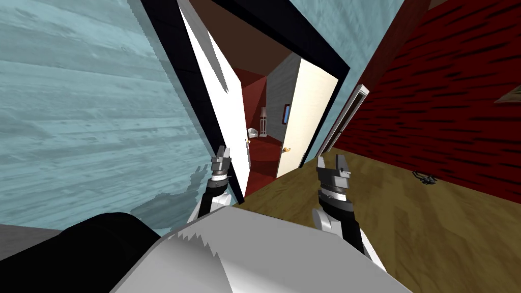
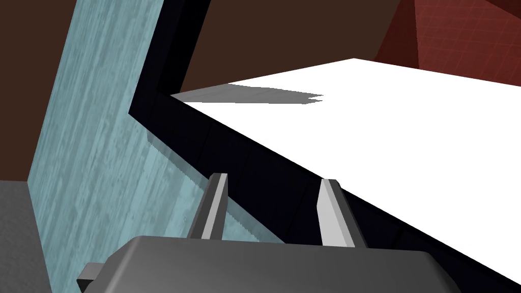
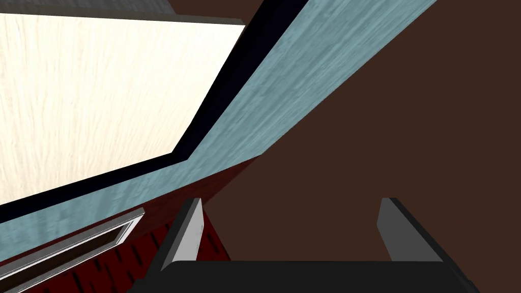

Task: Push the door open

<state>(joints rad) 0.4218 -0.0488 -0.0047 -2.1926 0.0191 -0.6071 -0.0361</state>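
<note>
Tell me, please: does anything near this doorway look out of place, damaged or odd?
Nothing looks damaged or spilled. The white door stands partly open in its dark frame. One oddity: a small dark thing lies alone on the wooden floor near the red wall; I cannot tell what it is.

Door [image 1: 224, 117]: looked smooth, matt, plain white.
Wall [image 1: 76, 112], 9 o'clock: was streaked, weathered-looking teal.
Floor [image 1: 432, 234]: showed wood grain.
</note>
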